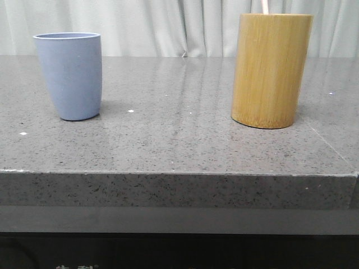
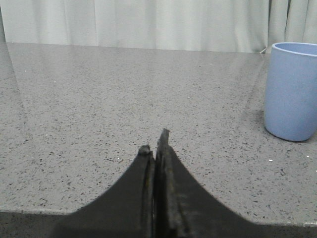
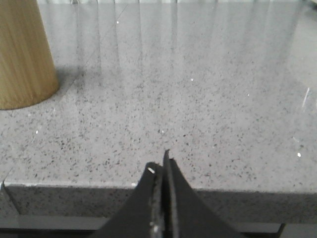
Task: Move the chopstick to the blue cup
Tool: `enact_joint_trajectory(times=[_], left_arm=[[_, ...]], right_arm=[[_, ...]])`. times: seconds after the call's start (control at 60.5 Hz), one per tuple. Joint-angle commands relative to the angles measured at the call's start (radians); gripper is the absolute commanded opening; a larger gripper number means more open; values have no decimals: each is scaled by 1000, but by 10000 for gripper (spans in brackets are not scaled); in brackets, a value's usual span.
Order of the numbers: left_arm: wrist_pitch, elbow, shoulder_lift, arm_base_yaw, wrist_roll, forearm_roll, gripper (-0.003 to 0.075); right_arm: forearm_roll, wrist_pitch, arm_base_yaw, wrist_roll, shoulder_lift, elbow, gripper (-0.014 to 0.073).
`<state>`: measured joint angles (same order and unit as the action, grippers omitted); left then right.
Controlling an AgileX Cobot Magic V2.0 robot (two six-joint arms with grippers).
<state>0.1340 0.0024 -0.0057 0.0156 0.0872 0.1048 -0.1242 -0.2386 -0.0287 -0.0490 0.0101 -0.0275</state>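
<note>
Matte periwinkle-blue plastic cup (image 1: 68,75) sits upright at the left of the front frame on the speckled grey stone table (image 1: 179,140). The tall tan bamboo cylinder holder (image 1: 271,70) stands well apart at the right, with a thin pale pink chopstick tip (image 1: 264,6) poking out its top. Left gripper (image 2: 155,141) and right gripper (image 3: 159,161) both have fingers pressed together, holding nothing, low over the table's near edge.

low front view across table (image 1: 179,151); wrist cameras near its front edge
</note>
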Motion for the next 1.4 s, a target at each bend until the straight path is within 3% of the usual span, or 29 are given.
enact_joint_trajectory(times=[0.0, 0.297, 0.512, 0.661, 0.843, 1.041, 1.206, 1.305, 1.355, 1.388], left_arm=[[-87, 7, -23, 0, -11, 9, -19], [-89, 7, -23, 0, -11, 9, -19], [-240, -21, -23, 0, -11, 93, -19], [-67, -200, -1, 0, -11, 116, -19], [143, -464, 180, 0, 0, 31, -19], [111, -590, 432, 0, 0, 27, -19], [78, -600, 527, 0, 0, 27, -14], [74, -600, 535, 0, 0, 27, 82], [74, -600, 535, 0, 0, 27, 184], [74, -600, 535, 0, 0, 27, 291]], right_arm=[[-2, 102, -6, -5, 21, 4, -87], [-2, 114, -6, -5, 21, 5, -87], [-3, 185, -6, -5, 21, 65, -87], [-3, 164, -6, -5, 12, 218, -87], [-4, -6, -6, -5, -143, 464, -87], [-4, -109, -5, -5, -390, 672, -87], [-4, -109, -4, -5, -475, 697, -83], [-4, -109, -4, -5, -474, 697, 15], [-3, -109, -4, -5, -474, 697, 116], [-3, -112, -4, -5, -474, 697, 208]])
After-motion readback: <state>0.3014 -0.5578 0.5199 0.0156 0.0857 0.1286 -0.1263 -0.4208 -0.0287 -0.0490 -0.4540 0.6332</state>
